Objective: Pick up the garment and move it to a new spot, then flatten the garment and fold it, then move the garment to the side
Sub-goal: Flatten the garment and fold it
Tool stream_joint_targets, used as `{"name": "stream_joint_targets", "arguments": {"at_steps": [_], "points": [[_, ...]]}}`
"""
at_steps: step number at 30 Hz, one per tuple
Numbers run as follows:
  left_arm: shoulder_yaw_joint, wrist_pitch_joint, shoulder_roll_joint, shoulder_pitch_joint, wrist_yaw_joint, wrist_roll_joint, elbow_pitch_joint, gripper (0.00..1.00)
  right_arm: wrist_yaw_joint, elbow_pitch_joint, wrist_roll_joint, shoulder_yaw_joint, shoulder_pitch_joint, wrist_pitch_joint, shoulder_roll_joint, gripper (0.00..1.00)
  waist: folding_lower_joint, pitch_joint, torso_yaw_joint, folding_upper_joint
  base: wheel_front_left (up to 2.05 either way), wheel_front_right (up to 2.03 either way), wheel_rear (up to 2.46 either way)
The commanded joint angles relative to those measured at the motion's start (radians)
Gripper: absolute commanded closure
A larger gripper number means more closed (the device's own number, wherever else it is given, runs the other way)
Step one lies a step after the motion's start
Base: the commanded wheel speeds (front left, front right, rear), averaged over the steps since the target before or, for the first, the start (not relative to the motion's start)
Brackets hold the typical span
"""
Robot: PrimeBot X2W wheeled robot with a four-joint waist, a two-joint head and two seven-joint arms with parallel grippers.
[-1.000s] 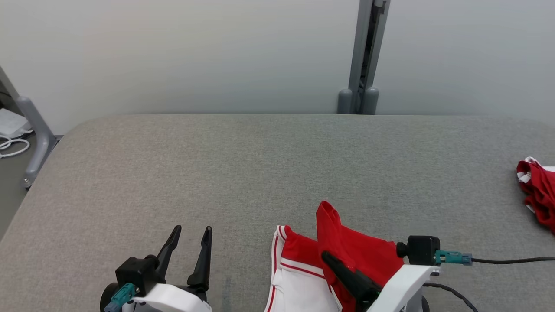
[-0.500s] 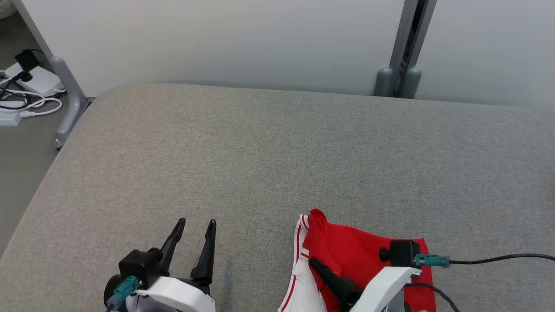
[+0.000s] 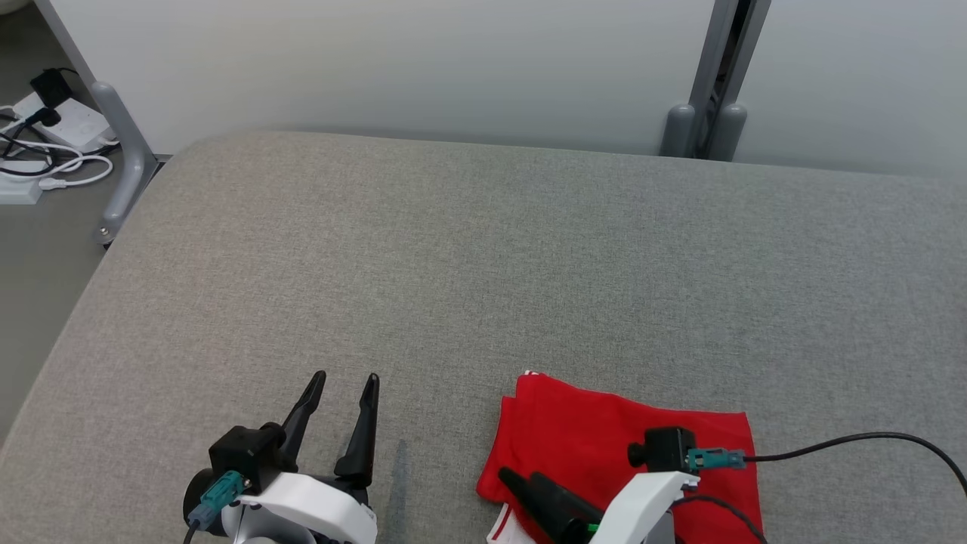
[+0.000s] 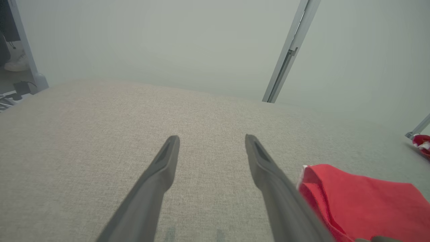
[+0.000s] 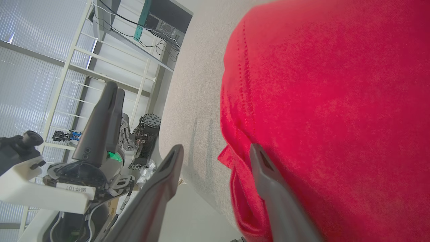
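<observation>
Between the two fingers of the right gripper a clear gap can be seen in its wrist view, so the jaws are spread and nothing is pinched. One finger is seen against the edge of the red garment, the other is off the cloth toward the near edge of the table. Whether that first finger is actually touching the fabric can't be told tbh. Over on the other side, the left gripper is held with its jaws wide too, nothing between them but bare grey tabletop, and it's parked just beside the garment's left edge without touching it. The garment itself is laid pretty flat at the near edge of the table, right of centre in the head view, mostly red side up, with a bit of white trim showing at its far left corner and another bit of white peeking out at the near edge. A black cable is looped from the right wrist out across the table to the right. Further out, a second scrap of red-and-white cloth can be made out at the far right of the left wrist view, well apart from the garment. Behind the table a pale wall is split by a grey post, and on the floor at far left a metal leg and a power strip with tangled leads are visible.
</observation>
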Motion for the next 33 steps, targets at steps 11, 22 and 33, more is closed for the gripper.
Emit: {"name": "stream_joint_targets", "arguments": {"at_steps": [11, 22, 33], "points": [[0.014, -0.002, 0.001, -0.004, -0.001, 0.007, 0.005, 0.00, 0.000, -0.028, -0.022, 0.025, -0.032, 0.005, -0.010, 0.00, -0.0001, -0.033, -0.044, 0.0000, 0.00, 0.00, 0.00], [0.027, -0.002, 0.000, 0.023, 0.004, 0.009, -0.012, 0.00, 0.000, -0.115, -0.242, -0.132, -0.015, -0.069, -0.141, 0.00, -0.0001, -0.080, -0.131, 0.0000, 0.00, 0.00, 0.00], [0.050, -0.002, -0.001, 0.028, 0.012, 0.010, -0.047, 0.00, 0.000, -0.242, -0.574, -0.347, 0.059, -0.214, -0.218, 0.00, -0.0001, -0.086, -0.196, 0.0000, 0.00, 0.00, 0.00]]}}
